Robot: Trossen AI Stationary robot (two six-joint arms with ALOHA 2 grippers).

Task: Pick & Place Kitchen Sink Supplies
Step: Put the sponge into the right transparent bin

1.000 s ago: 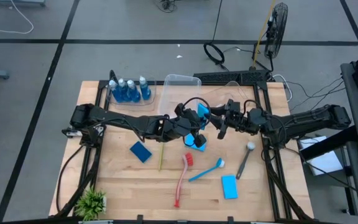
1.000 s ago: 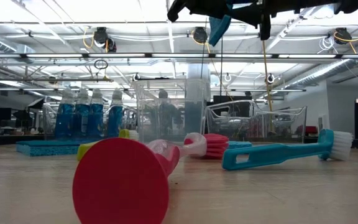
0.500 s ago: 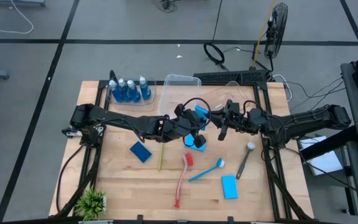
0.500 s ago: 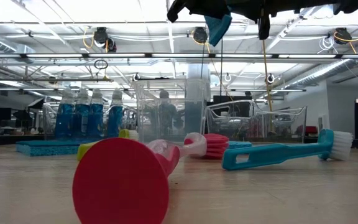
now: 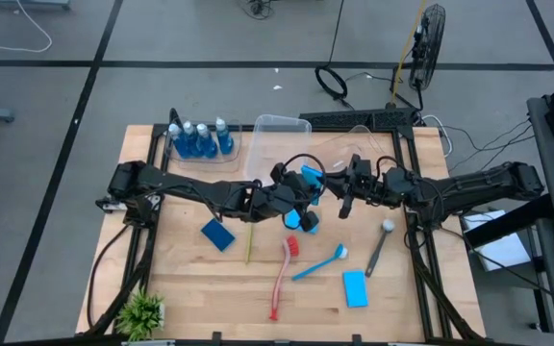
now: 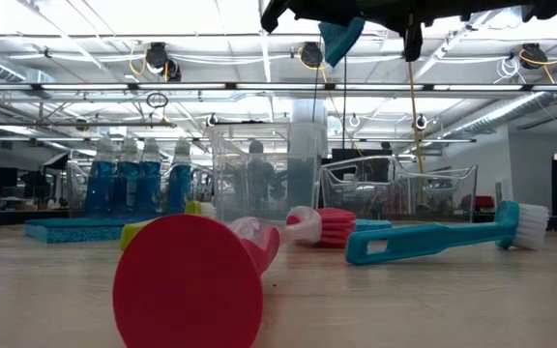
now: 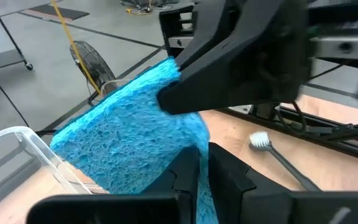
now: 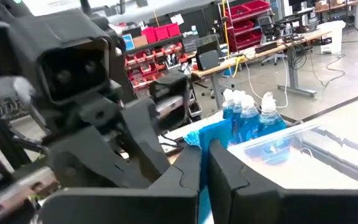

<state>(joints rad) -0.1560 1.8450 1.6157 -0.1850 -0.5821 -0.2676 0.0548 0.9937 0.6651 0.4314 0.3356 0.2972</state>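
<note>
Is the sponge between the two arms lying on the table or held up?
Held up: blue sponge is pinched by both the left pincer and right pincer.

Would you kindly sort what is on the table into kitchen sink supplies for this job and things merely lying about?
Job items:
- bottles of blue liquid
- sponges, plus one held between both grippers
- red brush
- blue brush
- yellow-green brush
- grey brush

Lying about:
- clear tubs
- green plant

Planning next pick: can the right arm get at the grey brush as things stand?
Probably not yet: right gripper is shut on the sponge it shares with left gripper. Otherwise the grey brush lies unobstructed.
</note>
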